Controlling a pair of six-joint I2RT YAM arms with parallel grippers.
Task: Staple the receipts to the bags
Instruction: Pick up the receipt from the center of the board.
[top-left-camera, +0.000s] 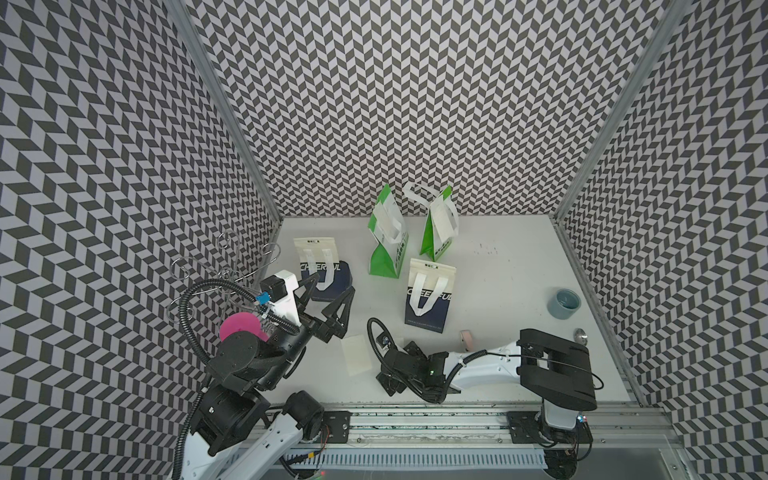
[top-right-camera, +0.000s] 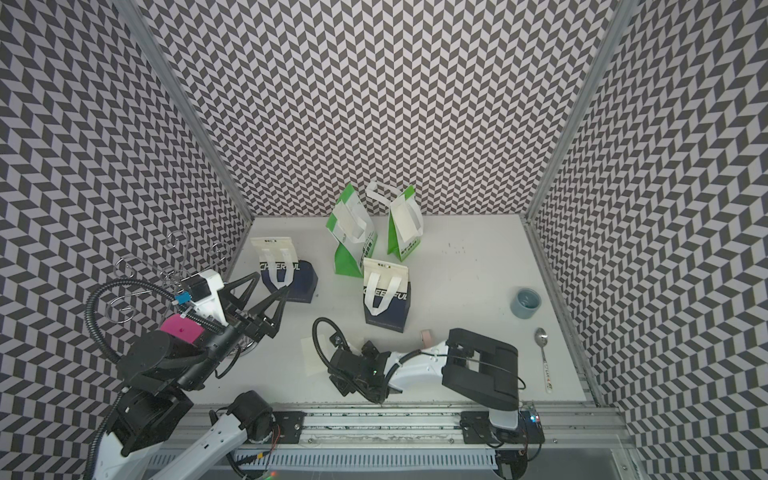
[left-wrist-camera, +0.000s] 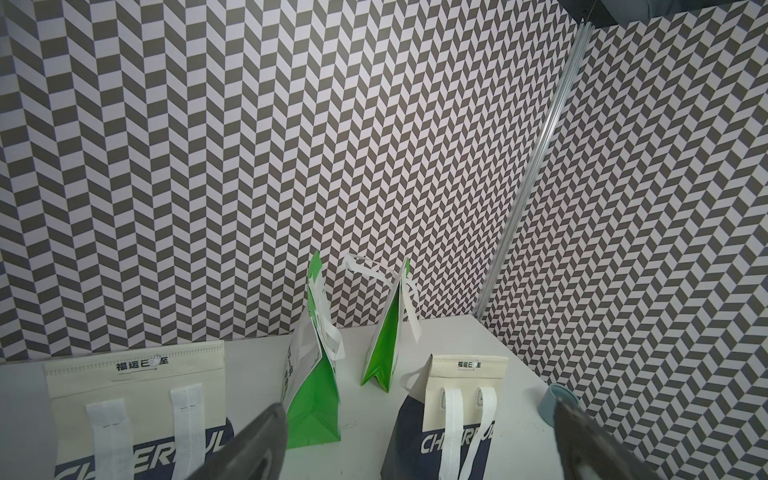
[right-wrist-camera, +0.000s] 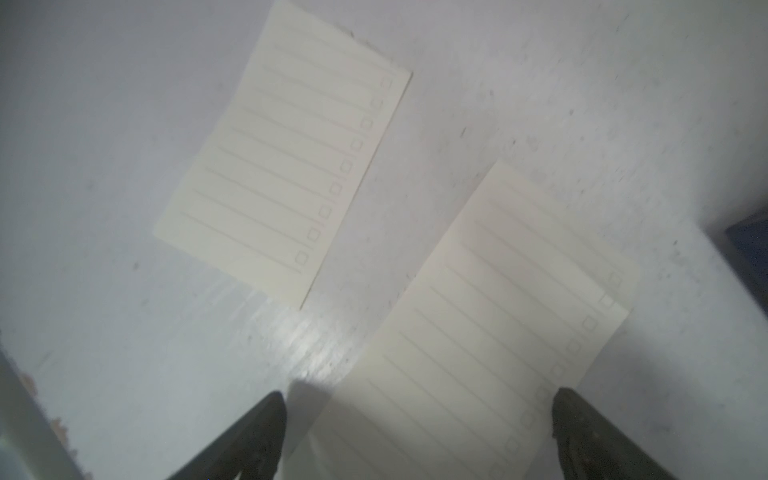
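Note:
Four bags stand on the white table: two green-and-white ones (top-left-camera: 386, 245) (top-left-camera: 436, 228) at the back, each with a pale slip against its face, and two navy "CHEERFUL" ones (top-left-camera: 322, 270) (top-left-camera: 428, 295) nearer. My left gripper (top-left-camera: 330, 291) (left-wrist-camera: 419, 407) hovers open beside the left navy bag, holding nothing. Two cream lined receipts lie flat near the table's front: one (right-wrist-camera: 282, 153) (top-left-camera: 355, 355) is in the open, the other (right-wrist-camera: 478, 332) lies under my right gripper (right-wrist-camera: 419, 399) (top-left-camera: 386, 370). Its jaws stand wide apart, open, over that slip.
A small pink object (top-left-camera: 466, 337) lies in front of the right navy bag. A blue-grey cup (top-left-camera: 563, 303) and a spoon (top-right-camera: 542, 357) sit at the right edge. A wire rack (top-left-camera: 216, 266) and a pink disc (top-left-camera: 239, 328) stand at the left wall.

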